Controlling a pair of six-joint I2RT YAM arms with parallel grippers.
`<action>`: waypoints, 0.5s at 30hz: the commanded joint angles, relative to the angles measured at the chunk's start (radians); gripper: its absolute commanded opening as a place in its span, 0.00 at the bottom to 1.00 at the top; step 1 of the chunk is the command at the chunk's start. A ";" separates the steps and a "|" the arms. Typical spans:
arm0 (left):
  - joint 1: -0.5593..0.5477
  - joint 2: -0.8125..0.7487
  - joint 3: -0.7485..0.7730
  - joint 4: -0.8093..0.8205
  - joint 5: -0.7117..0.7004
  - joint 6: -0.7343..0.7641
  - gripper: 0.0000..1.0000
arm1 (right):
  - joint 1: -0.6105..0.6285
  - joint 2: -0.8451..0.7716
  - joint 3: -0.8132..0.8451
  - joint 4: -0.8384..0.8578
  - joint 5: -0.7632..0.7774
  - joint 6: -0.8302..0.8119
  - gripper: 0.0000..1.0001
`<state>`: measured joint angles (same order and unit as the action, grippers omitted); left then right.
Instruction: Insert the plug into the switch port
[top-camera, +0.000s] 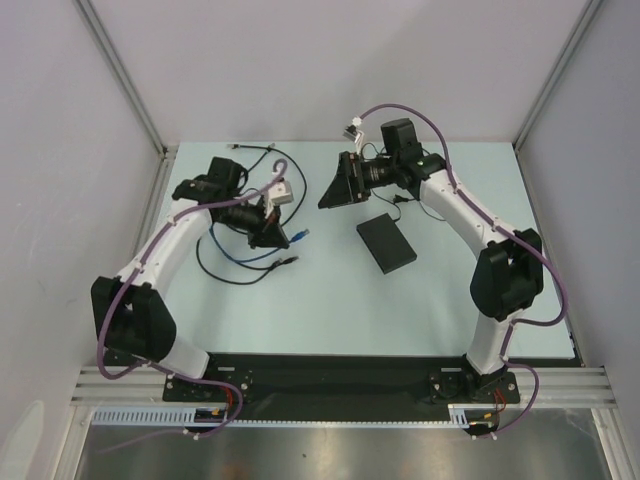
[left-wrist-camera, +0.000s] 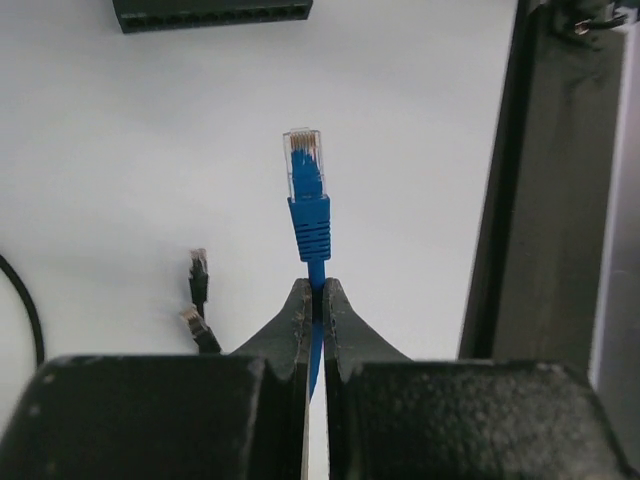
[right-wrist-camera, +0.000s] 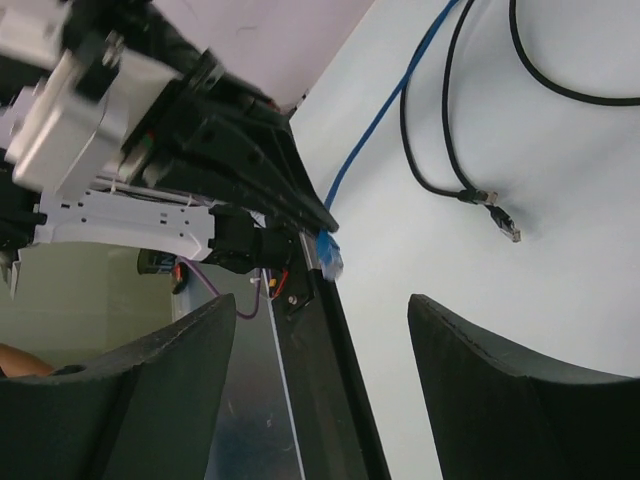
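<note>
We see the switch (top-camera: 386, 244), a flat matte-black rectangular box, lying flat and slightly askew. The left wrist view shows one narrow edge of it, lined with a row of ports. The plug (left-wrist-camera: 304, 165), a clear connector with a ribbed blue boot, is well apart from the switch on its left. It points roughly toward that ported edge, clamped just behind the boot by the left gripper (left-wrist-camera: 315, 295).

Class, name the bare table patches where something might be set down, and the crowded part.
Bare table: between the switch and the base plate; between switch and right arm. Crowded: far left, black cables by the left end effector.
</note>
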<state>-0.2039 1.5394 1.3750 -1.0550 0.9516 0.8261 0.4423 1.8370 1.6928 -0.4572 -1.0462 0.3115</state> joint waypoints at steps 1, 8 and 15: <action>-0.072 -0.091 -0.060 0.240 -0.163 -0.085 0.00 | 0.003 0.013 0.015 0.006 0.015 -0.012 0.75; -0.133 -0.088 -0.077 0.320 -0.192 -0.131 0.01 | -0.005 -0.007 -0.024 -0.026 0.006 -0.043 0.75; -0.167 -0.102 -0.086 0.375 -0.255 -0.140 0.00 | 0.019 -0.019 -0.038 -0.069 -0.008 -0.118 0.75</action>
<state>-0.3595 1.4696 1.2926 -0.7433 0.7174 0.7044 0.4469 1.8442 1.6566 -0.5087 -1.0370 0.2401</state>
